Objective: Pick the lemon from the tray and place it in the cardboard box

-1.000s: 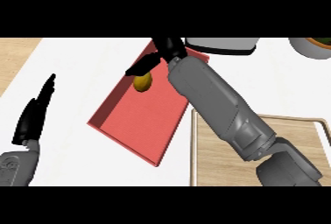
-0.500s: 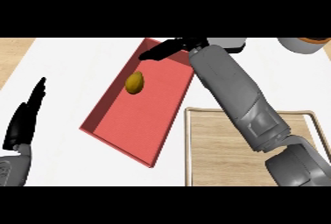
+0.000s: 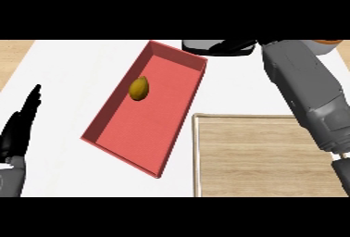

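Yellow lemon [image 3: 139,88] is seen lying in the upper part of the red box [image 3: 130,139], untouched. Right hand [image 3: 232,46] is seen beyond the box's top corner; its finger state cannot be told. Left hand [image 3: 21,127] rests at left edge, fingers straight. Box [image 3: 266,155] sits beside the tray.

The small yellow lemon [image 3: 139,88] lies alone in the red cardboard box with open room all round it and above, the shallow cardboard box [image 3: 266,157] just beside the tray is open on top, and only the big grey right forearm [image 3: 308,92] crosses over the tray's far corner.
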`<action>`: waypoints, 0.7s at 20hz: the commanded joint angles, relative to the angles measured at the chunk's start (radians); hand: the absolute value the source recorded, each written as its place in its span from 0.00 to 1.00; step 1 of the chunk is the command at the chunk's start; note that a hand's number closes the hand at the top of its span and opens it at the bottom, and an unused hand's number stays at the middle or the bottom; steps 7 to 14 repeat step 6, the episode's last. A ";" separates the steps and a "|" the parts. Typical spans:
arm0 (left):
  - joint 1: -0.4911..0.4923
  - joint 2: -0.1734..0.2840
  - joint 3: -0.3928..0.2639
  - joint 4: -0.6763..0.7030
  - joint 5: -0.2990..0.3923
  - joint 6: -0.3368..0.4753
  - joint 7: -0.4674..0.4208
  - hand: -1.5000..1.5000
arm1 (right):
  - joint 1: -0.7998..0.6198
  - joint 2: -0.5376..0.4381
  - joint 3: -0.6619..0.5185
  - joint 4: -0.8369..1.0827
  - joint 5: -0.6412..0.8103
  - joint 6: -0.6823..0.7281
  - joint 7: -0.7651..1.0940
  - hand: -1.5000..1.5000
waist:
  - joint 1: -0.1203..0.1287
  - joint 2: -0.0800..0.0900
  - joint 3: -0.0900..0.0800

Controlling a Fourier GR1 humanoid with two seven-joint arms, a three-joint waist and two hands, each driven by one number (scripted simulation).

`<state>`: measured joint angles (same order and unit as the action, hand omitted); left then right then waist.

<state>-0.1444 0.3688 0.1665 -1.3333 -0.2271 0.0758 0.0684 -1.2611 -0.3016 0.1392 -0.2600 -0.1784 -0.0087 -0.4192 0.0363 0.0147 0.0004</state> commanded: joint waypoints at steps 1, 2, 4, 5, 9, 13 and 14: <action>-0.003 -0.010 0.003 0.015 -0.007 0.011 -0.018 0.50 | 0.027 -0.117 -0.019 0.031 0.009 0.110 -0.057 0.00 | -0.006 -0.001 0.000; 0.023 -0.033 -0.008 0.014 -0.018 0.029 -0.035 0.50 | 0.019 -0.135 -0.018 0.036 0.014 0.148 -0.053 0.00 | -0.004 -0.001 0.000; -0.007 0.006 0.023 0.008 0.020 -0.019 -0.008 0.50 | 0.029 -0.156 -0.017 0.062 0.028 0.189 -0.086 0.00 | 0.005 0.002 0.000; -0.012 -0.034 -0.018 0.035 -0.035 0.034 -0.040 0.50 | 0.073 -0.165 0.015 0.073 0.063 0.200 -0.144 0.00 | 0.007 0.009 0.001; -0.020 -0.015 -0.003 0.024 -0.012 0.004 -0.021 0.50 | 0.041 -0.205 0.016 0.075 0.068 0.246 -0.102 0.00 | 0.003 0.004 0.000; -0.020 -0.015 -0.003 0.024 -0.012 0.004 -0.021 0.50 | 0.041 -0.205 0.016 0.075 0.068 0.246 -0.102 0.00 | 0.003 0.004 0.000; -0.020 -0.015 -0.003 0.024 -0.012 0.004 -0.021 0.50 | 0.041 -0.205 0.016 0.075 0.068 0.246 -0.102 0.00 | 0.003 0.004 0.000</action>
